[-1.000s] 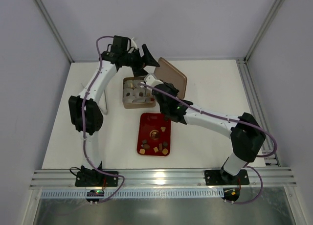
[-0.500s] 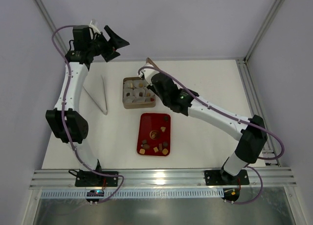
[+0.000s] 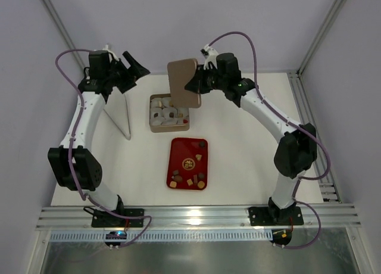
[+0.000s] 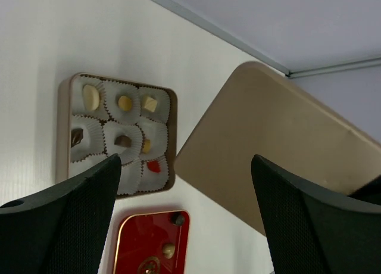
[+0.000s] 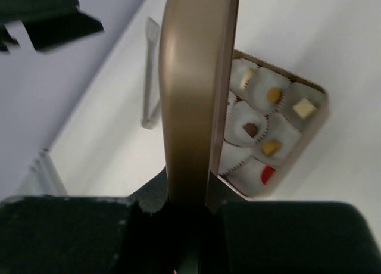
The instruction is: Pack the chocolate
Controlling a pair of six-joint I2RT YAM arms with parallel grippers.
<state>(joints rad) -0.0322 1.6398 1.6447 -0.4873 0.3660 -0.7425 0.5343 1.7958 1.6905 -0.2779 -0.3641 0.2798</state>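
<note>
Chocolate (image 3: 189, 181) lies partly on the red tray (image 3: 178, 148), partly in the tin (image 3: 156, 129). Right gripper (image 3: 195, 85) pinches the lid (image 3: 181, 82) above the tin. Left gripper (image 3: 134, 68) gapes wide, empty. Closing step apparently in hand: next, lower the lid squarely.

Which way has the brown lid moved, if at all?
Yes. Lifted by the right gripper, the lid went left, from beside the tin to over its far edge.

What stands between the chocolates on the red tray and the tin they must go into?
Nothing lies on the table between the chocolates and the tin. In the overhead view, though, the lid, clamped in the right gripper, hangs in the air and overlaps the tin's far right corner; the rest of the tin looks uncovered.
</note>
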